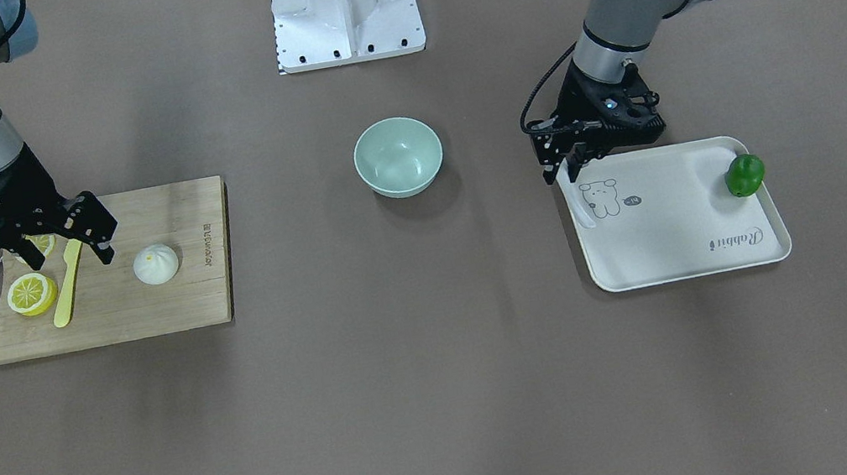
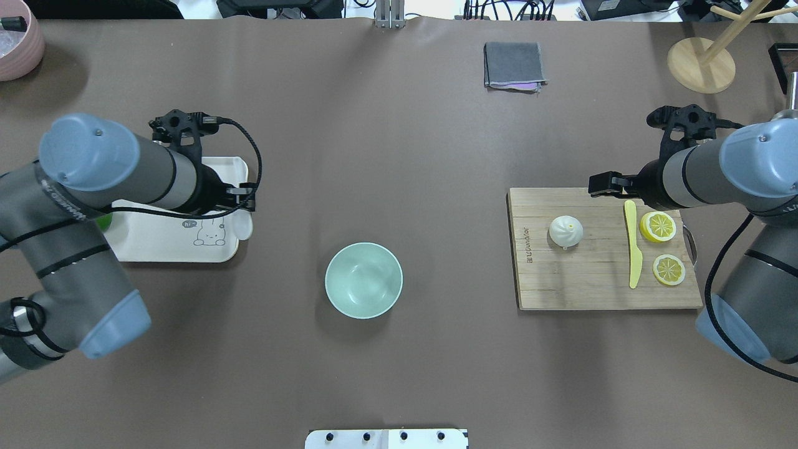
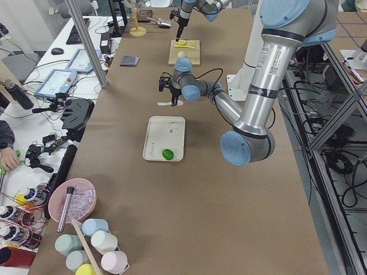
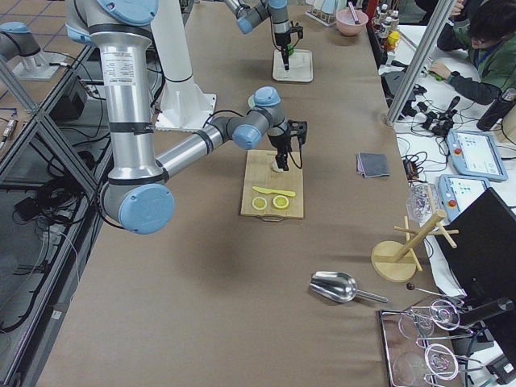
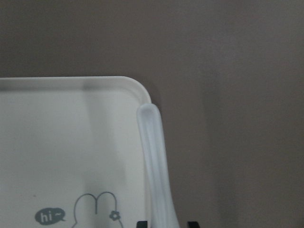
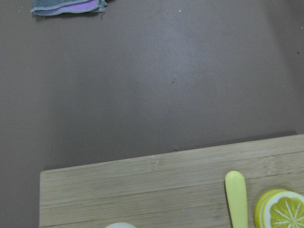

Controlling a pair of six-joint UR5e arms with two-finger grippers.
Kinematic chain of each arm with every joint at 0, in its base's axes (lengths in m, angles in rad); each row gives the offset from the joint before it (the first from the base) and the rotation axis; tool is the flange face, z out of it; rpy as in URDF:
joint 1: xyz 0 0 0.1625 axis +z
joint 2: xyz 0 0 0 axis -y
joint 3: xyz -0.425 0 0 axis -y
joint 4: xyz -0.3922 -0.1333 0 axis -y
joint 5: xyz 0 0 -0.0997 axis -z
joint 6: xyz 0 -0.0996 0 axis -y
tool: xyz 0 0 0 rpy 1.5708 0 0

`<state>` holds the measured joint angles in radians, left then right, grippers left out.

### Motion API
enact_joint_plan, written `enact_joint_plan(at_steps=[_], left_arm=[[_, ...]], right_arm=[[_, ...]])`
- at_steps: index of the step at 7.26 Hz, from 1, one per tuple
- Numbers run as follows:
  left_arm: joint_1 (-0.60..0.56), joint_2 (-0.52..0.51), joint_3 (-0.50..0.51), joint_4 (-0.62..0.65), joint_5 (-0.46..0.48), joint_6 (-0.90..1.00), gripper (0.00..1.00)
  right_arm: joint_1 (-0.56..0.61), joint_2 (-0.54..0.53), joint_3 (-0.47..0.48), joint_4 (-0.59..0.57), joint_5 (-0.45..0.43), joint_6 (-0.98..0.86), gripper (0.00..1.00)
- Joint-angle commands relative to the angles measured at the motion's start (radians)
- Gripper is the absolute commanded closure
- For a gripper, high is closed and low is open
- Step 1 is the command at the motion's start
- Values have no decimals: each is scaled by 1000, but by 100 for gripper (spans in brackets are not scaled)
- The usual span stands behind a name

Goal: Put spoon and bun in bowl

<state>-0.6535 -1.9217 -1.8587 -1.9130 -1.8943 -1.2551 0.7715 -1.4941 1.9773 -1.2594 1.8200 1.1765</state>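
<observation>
The pale mint-green bowl (image 1: 398, 156) (image 2: 363, 280) stands empty at the table's middle. The white spoon (image 5: 154, 161) (image 1: 579, 206) is held above the edge of the cream tray (image 1: 680, 248) (image 2: 162, 249). My left gripper (image 1: 563, 166) (image 2: 242, 196) is closed on the spoon, with a fingertip on either side of it. The white bun (image 1: 156, 264) (image 2: 566, 231) sits on the wooden cutting board (image 1: 172, 311) (image 2: 580, 287). My right gripper (image 1: 71, 252) (image 2: 614, 186) hovers open and empty over the board, beside the bun.
A yellow plastic knife (image 1: 67, 285) (image 2: 633, 252) and two lemon slices (image 1: 31, 294) (image 2: 668, 269) lie on the board. A green pepper (image 1: 744, 175) sits on the tray. A folded grey cloth (image 2: 514, 65) and a wooden stand (image 2: 701, 62) are at the far edge.
</observation>
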Motion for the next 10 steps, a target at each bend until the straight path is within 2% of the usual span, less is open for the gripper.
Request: enact_joint_plan(at_steps=[1,3,6,7,8,9,10], left_arm=[[124,-104,-5,6,42,-186,100],[240,-144,1,8,145,-234,100],[249,-174,49,6,147,-233,100],[252,-175,49,6,147,-231,96],[267,-175,47,6,150,-231,74],[268,-177,47,6,156,-231,36],[268,-175,47,6,156,-228,6]], right_arm=[[-4,2,0,0,-1,0,0],[-5,5,0,0,-1,0,0],[-8,6,0,0,1,0,0],[-8,8,0,0,-1,0,0],[-8,8,2,0,-1,0,0],[-8,8,2,0,1,2,0],[-8,9,2,0,1,3,0]])
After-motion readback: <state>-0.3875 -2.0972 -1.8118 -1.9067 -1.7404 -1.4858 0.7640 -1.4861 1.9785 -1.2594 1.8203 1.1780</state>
